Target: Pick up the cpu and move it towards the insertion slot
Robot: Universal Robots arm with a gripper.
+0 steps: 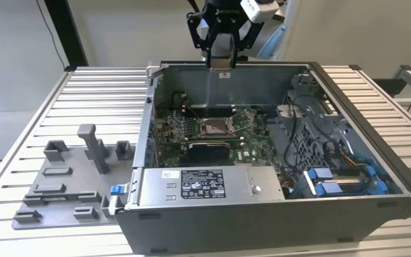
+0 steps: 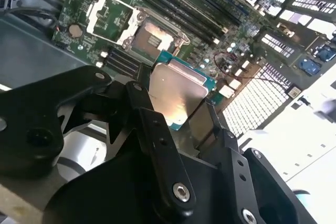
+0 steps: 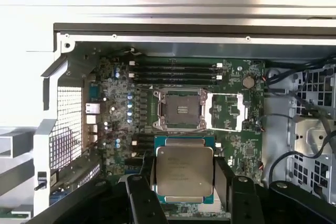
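Cpu (image 3: pixel 185 170) sits pinched by its edges in your hand (image 3: pixel 184 182), high above the insertion slot (image 3: pixel 181 109); it looks light, stiff and fragile, so grip only the rim.

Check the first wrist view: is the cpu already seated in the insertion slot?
No: the cpu is held between the gripper's fingers, apart from the empty insertion slot.

My gripper (image 2: pixel 181 114) is matte black: angular linkage arms with silver screw heads, dark fingers (image 2: pixel 152 129); a grey block sits on my wrist (image 1: pixel 220 51).
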